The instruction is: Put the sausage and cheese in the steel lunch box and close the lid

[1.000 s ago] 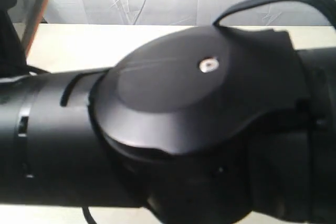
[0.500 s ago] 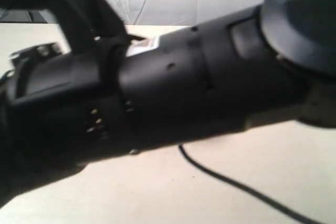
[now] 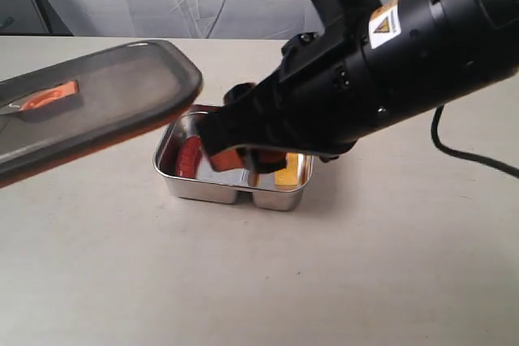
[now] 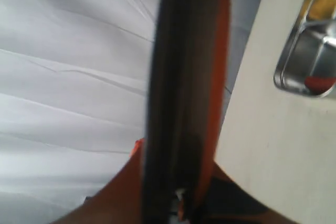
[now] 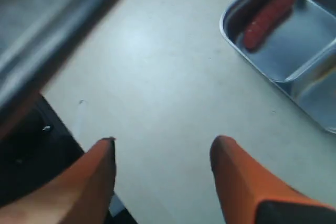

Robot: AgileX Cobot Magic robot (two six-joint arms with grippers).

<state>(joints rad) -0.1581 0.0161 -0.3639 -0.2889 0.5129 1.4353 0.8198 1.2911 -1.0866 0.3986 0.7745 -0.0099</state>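
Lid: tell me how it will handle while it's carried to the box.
Probably stiff: the lid juts out straight with no sag. Gripped at one end, it may pivot in the jaws. Its glossy surface looks slippery.

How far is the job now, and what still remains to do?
Done: the glossy red toy sausage and the yellow toy cheese wedge lie in the shiny steel lunch box. In hand: the left end effector holds the dark translucent lid raised beside the box; the right end effector is open, empty. Left: closing the lid on the box.
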